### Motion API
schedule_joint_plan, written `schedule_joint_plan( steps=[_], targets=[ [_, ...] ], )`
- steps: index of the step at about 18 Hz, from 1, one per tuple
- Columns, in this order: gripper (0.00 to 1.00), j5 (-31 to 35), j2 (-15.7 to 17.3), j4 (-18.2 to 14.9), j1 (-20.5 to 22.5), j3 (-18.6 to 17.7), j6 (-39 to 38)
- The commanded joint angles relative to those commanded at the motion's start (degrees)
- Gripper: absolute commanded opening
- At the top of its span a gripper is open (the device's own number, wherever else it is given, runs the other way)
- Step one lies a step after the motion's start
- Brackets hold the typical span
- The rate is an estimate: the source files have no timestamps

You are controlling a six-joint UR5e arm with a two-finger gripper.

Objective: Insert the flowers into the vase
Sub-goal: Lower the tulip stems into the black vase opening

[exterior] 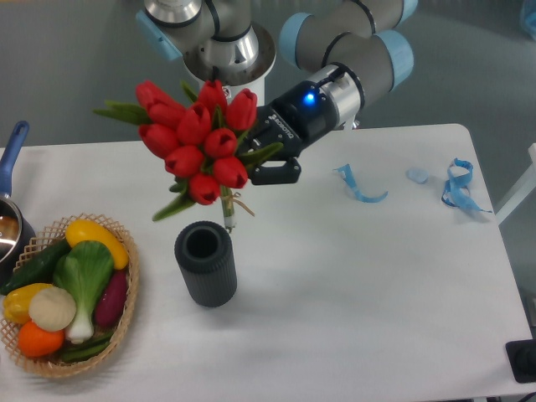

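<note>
The flowers [198, 142], a bunch of red tulips with green leaves, hang in the air just above the vase. My gripper [261, 157] is shut on the bunch from the right, its fingers mostly hidden behind the leaves. Thin stems [228, 213] point down and end just right of the vase's rim. The vase [205, 262], a dark grey ribbed cylinder with an open round mouth, stands upright on the white table with nothing in it.
A wicker basket [127, 310] of vegetables sits at the front left, with a pot [10, 222] behind it at the left edge. Blue ribbon pieces [358, 187] lie right of centre, another blue ribbon [459, 184] near the right edge. The arm's base [223, 79] stands behind.
</note>
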Motion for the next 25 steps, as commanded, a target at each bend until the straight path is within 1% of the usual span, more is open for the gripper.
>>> schedule_joint_plan(
  steps=[1, 2, 3, 7, 12, 13, 14, 16, 19, 20, 23, 25],
  targets=[
    [0.17, 0.0, -0.3, -0.1, -0.1, 0.5, -0.1],
    [0.17, 0.0, -1.3, 0.0, -0.4, 0.6, 0.0],
    [0.17, 0.0, -1.6, 0.0, -1.1, 0.5, 0.1],
    [0.17, 0.5, -2.8, 0.1, -1.7, 0.4, 0.7],
    [0.17, 0.7, -6.0, 0.1, -2.3, -0.6, 5.7],
    [0.18, 0.7, -6.9, 0.3, -2.4, -1.1, 7.3],
    [0.18, 0.7, -7.1, 0.4, -2.4, -1.7, 8.2],
    [0.18, 1.0, -7.0, 0.4, -2.3, -4.6, 10.2],
    [0.18, 1.5, -7.3, 0.5, -2.4, -5.9, 10.5],
    [0.18, 2.6, -7.5, 0.6, -2.4, -6.4, 10.7],
    [0.19, 3.9, -7.6, 0.5, -2.4, -8.3, 14.1],
    [0.19, 4.0, -8.3, 0.5, -2.7, -8.7, 15.5]
  ],
)
